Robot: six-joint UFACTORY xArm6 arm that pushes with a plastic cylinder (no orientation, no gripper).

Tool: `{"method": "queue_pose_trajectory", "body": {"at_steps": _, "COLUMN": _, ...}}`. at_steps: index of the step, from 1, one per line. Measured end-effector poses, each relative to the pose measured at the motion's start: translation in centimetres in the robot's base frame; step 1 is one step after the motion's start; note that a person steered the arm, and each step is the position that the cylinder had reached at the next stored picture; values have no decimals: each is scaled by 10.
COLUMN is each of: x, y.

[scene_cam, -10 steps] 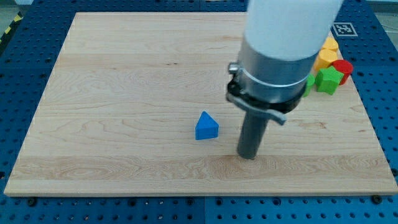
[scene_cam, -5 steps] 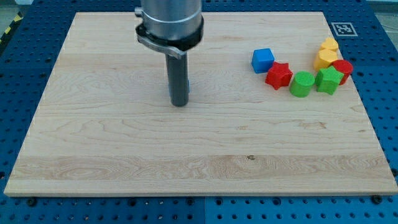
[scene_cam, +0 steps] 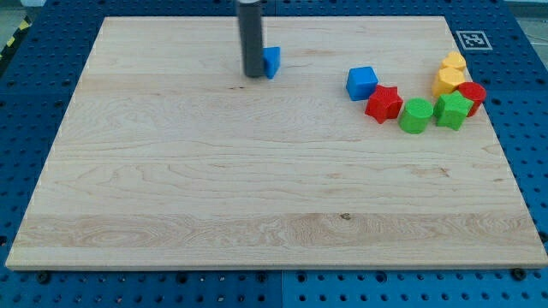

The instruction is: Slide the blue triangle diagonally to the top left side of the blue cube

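Note:
The blue triangle [scene_cam: 271, 62] lies near the view's top, left of centre-right, partly hidden behind my rod. My tip [scene_cam: 253, 74] rests on the board, touching the triangle's left side. The blue cube [scene_cam: 361, 83] sits to the right of the triangle and slightly lower in the view, well apart from it.
A red star [scene_cam: 384, 103] touches the blue cube's lower right. Further right are a green block [scene_cam: 416, 115], a green star-like block [scene_cam: 452, 110], a red block [scene_cam: 472, 92] and two yellow blocks [scene_cam: 449, 75]. A marker tag [scene_cam: 470, 39] lies off the board's top right corner.
The rod moved from the board's lower middle up and left, then to the view's top. The blue triangle travelled with it from the lower middle to the top, left of the blue cube.

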State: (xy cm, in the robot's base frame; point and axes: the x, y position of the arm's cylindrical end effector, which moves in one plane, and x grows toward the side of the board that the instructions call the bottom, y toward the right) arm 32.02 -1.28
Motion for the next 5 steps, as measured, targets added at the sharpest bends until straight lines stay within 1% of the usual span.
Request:
{"method": "queue_pose_trajectory", "body": {"at_steps": 1, "x": -4, "y": 28}}
{"method": "queue_pose_trajectory", "body": {"at_steps": 2, "x": -4, "y": -12}}
{"method": "queue_pose_trajectory", "body": {"at_steps": 3, "x": -28, "y": -34}}
{"method": "queue_pose_trajectory", "body": {"at_steps": 4, "x": -66, "y": -19}}
{"method": "queue_pose_trajectory", "body": {"at_steps": 5, "x": -72, "y": 38}}
